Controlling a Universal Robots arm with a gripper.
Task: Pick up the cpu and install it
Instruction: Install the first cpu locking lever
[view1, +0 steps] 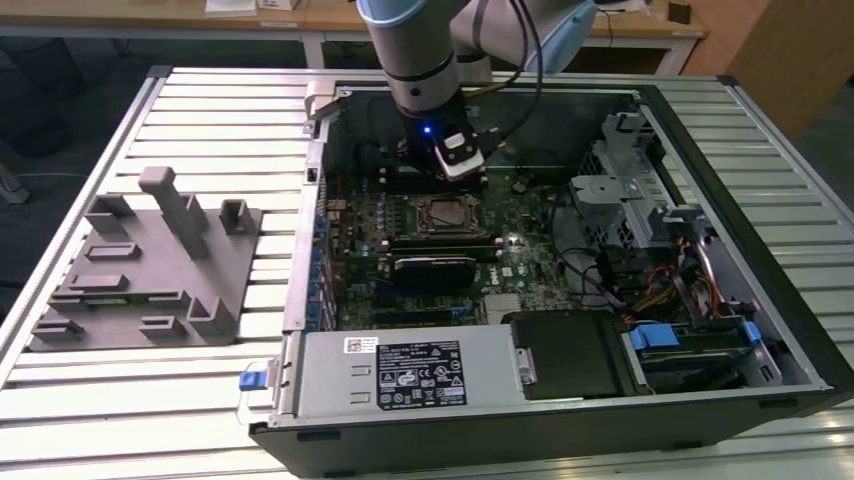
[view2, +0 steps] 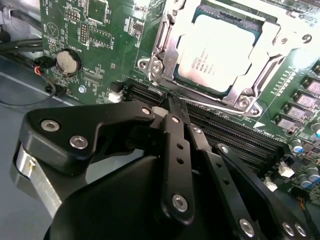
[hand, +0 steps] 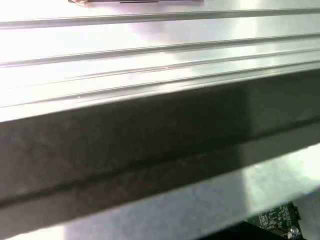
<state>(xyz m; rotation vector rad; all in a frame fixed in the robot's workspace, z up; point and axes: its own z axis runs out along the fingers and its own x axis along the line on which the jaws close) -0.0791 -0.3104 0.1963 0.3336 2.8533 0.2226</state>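
Inside the open computer case (view1: 787, 330), the cpu (view2: 224, 54) already sits in the motherboard socket (view1: 439, 213), with the metal retention frame (view2: 170, 50) lying around its edges. Judged from this, placement is done; whether the frame is fully latched cannot be determined. In the second wrist view, the gripper (view2: 176, 102) has its fingers pressed together on nothing, tips just beside the socket's 6 o'clock edge and over the memory slots (view2: 235, 137). In the exterior view, the arm (view1: 414, 60) covers the board at 12 o'clock from the socket. The latch lever is hard to make out.
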